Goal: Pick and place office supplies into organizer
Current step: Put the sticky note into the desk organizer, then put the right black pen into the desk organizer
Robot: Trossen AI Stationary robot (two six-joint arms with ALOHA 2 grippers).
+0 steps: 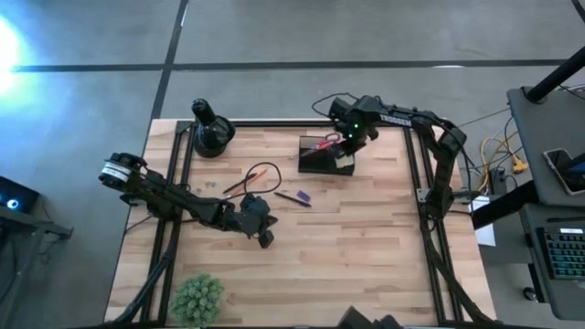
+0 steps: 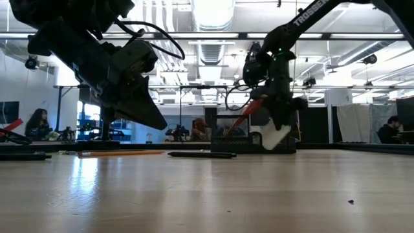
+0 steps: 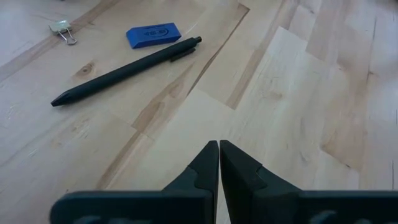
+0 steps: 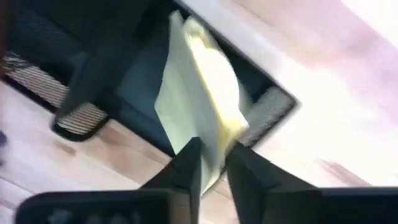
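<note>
Right gripper [image 4: 211,158] pinches the sticky-note pad [image 4: 202,93] over the organizer [image 1: 324,155] to drop it in, while left gripper [image 3: 219,155] waits clenched.

Grey floor [image 1: 302,32] around the wooden table [image 1: 366,256]; bright ceiling lights [image 2: 213,13]; desk [image 1: 548,155] alongside

left gripper [image 3: 219,163] fingers together, mid-table; right gripper [image 4: 213,163] slightly parted, far edge
</note>
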